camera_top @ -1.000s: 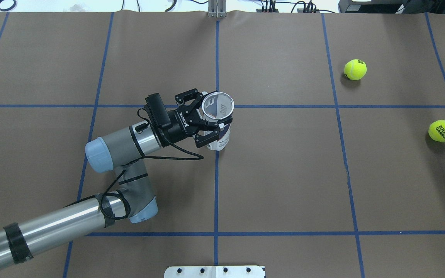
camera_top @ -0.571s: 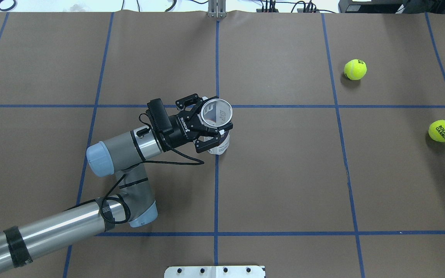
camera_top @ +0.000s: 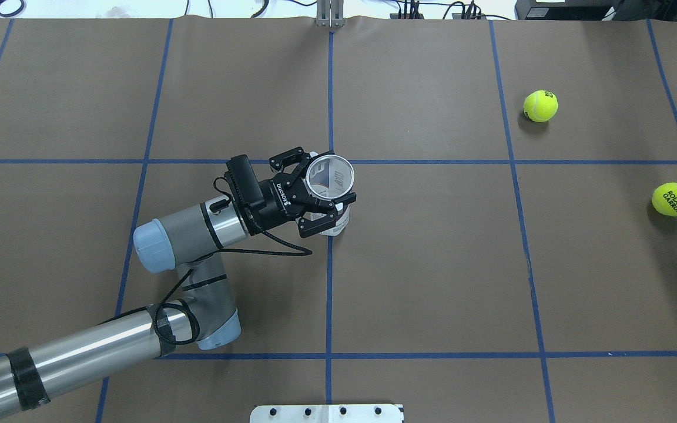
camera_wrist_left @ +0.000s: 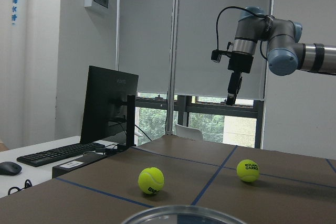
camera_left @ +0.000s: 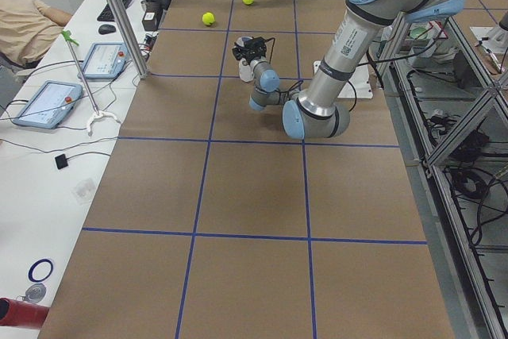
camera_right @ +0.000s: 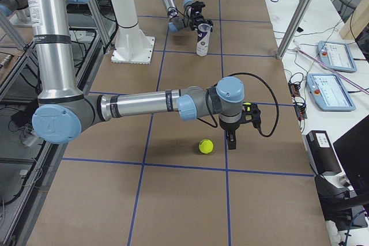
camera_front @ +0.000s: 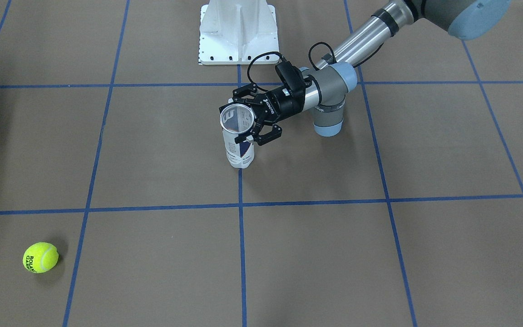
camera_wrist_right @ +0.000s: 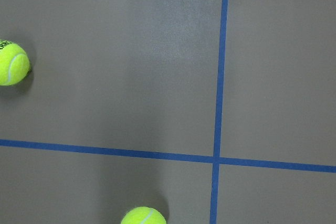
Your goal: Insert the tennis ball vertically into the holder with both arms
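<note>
Brown paper-covered tabletop (camera_top: 432, 264) with a blue tape grid. Grey and silver left arm (camera_top: 80, 352) with light-blue joint caps reached in low toward the tabletop's middle. Matching right arm (camera_right: 144, 105) stretched out over the area on the robot's right, wrist pointing straight down. White metal pedestal base (camera_front: 239, 32) sat at the robot's edge of the tabletop.

Clear plastic cylindrical holder (camera_front: 240, 152) with a white and navy label stood about upright by the central blue tape crossing, open mouth up and nothing inside. Its bottom touched the tabletop.

Black two-finger left hand (camera_top: 331, 178) came in from the side and was clamped around the holder just below the rim, one finger on each side. Black right hand (camera_right: 230, 140) hung above the tabletop beside a ball; open or closed, cannot tell.

Two yellow-green felt tennis balls lay well apart from the holder: the far ball (camera_top: 540, 106) and the near ball (camera_top: 673, 199), printed "ROLAND GARROS".
</note>
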Available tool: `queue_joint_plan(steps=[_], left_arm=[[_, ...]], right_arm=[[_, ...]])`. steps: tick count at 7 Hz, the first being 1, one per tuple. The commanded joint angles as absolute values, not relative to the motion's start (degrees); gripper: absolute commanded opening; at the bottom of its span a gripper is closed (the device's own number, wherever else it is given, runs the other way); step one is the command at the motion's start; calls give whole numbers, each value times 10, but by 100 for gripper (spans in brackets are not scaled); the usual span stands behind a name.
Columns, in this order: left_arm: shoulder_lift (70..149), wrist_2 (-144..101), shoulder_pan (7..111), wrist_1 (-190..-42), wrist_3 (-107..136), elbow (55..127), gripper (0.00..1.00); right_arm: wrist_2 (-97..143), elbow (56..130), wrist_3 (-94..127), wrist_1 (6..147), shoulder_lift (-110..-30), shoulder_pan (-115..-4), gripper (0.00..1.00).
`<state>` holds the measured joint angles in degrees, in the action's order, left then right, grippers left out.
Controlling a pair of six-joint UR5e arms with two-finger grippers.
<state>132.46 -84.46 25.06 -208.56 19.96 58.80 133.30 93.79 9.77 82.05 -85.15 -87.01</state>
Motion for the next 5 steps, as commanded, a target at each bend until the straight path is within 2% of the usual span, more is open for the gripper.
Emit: queue_joint_plan(steps=[1,5], left_arm=[[1325,-845,250,-2086,200,590,90],[1325,-845,250,-2086,200,592,91]], right_arm=[[1343,939,106,821,-852,-868,100],[1354,940,138,768,-881,-776,100]])
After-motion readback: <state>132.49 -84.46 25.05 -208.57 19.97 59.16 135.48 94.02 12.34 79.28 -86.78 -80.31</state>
